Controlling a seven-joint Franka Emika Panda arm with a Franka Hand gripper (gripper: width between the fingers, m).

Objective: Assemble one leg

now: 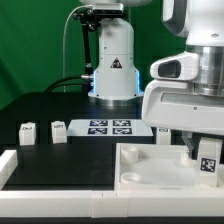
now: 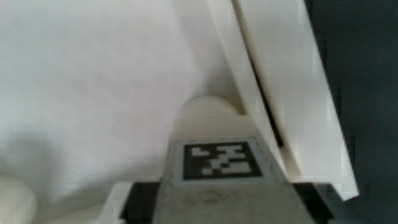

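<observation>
My gripper (image 1: pixel 203 150) is shut on a leg (image 1: pixel 208 156), a small white post with a black-and-white tag on its face. It holds the leg over the right end of the large flat white panel (image 1: pixel 140 165). In the wrist view the leg (image 2: pixel 222 150) sits between the two dark fingers (image 2: pixel 150 200), with my gripper (image 2: pixel 222 208) closed on its sides. The white panel (image 2: pixel 89 90) lies beneath it, and its raised edge (image 2: pixel 285 90) runs alongside the leg. Two more legs (image 1: pixel 28 133) (image 1: pixel 58 130) stand at the exterior view's left.
The marker board (image 1: pixel 108 127) lies in front of the robot base (image 1: pixel 113 70). Another small white part (image 1: pixel 162 133) stands just right of it. A white L-shaped rail (image 1: pixel 30 172) runs along the front left. The dark table (image 2: pixel 365 50) shows beyond the panel's edge.
</observation>
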